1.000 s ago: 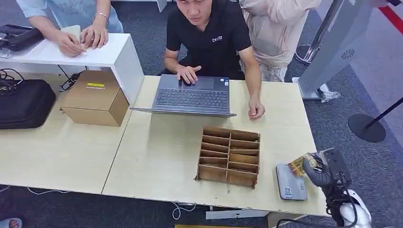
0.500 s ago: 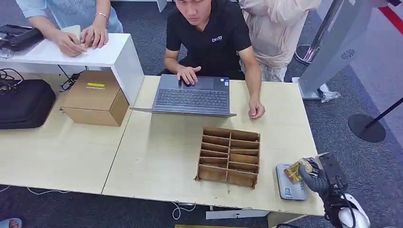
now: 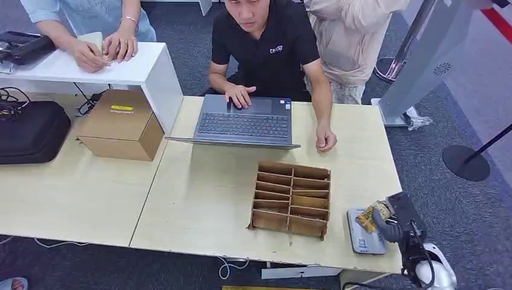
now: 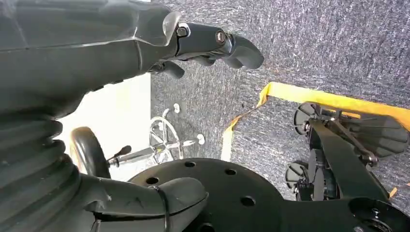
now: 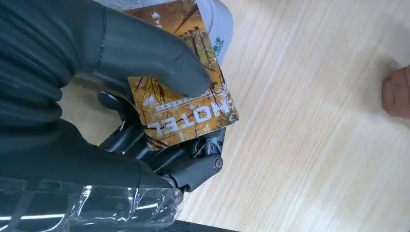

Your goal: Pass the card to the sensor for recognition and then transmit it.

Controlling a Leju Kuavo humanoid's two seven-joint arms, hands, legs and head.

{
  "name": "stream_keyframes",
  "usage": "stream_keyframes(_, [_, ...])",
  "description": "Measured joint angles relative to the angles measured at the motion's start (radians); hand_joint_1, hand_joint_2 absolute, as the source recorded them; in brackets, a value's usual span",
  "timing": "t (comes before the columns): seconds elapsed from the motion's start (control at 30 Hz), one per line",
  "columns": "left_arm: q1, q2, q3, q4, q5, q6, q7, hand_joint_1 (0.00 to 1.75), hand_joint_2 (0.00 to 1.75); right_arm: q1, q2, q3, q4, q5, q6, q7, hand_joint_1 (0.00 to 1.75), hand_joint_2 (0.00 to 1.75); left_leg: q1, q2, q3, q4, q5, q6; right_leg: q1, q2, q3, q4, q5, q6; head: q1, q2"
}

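Observation:
My right hand point(image 3: 386, 222) holds a yellow-brown hotel card point(image 3: 366, 219) over the grey card sensor point(image 3: 364, 232), which lies flat at the table's near right corner. In the right wrist view the thumb point(image 5: 145, 53) presses the card point(image 5: 186, 104) against the darker fingers point(image 5: 193, 169) beneath, with the pale sensor point(image 5: 217, 19) just behind it. My left hand point(image 4: 212, 43) hangs beside my body above the carpet, its fingers stretched out and nothing in them.
A cardboard divider tray point(image 3: 292, 198) sits left of the sensor. Across the table a person types on a laptop point(image 3: 244, 123), one hand point(image 3: 326, 140) resting on the wood. A cardboard box point(image 3: 121, 124) and black bag point(image 3: 30, 132) lie far left.
My right hand has carried the card leftwards and nearer, from beside the sensor's right edge to over the sensor.

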Motion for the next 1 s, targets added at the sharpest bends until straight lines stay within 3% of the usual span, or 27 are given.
stream_keyframes(0.47, [0.0,0.0,0.0,0.0,0.011,0.003,0.0,0.0,1.75,-0.01,0.012,0.001,-0.001,0.075,-0.035,0.007,1.75,1.75,0.0,0.0,0.0,0.0,0.0,0.0,0.0,0.0,0.0,0.0,0.0,0.0,0.0,0.0])
stream_keyframes(0.83, [0.0,0.0,0.0,0.0,0.019,0.003,-0.013,0.0,1.75,-0.022,0.016,-0.002,-0.044,-0.074,0.036,-0.089,1.75,1.75,0.0,0.0,0.0,0.0,0.0,0.0,0.0,0.0,0.0,0.0,0.0,0.0,0.0,0.0])
stream_keyframes(1.0, [0.0,0.0,0.0,0.0,0.022,0.008,-0.015,0.0,1.75,-0.064,0.012,-0.003,-0.082,-0.046,-0.003,-0.127,1.75,1.75,0.0,0.0,0.0,0.0,0.0,0.0,0.0,0.0,0.0,0.0,0.0,0.0,0.0,0.0])
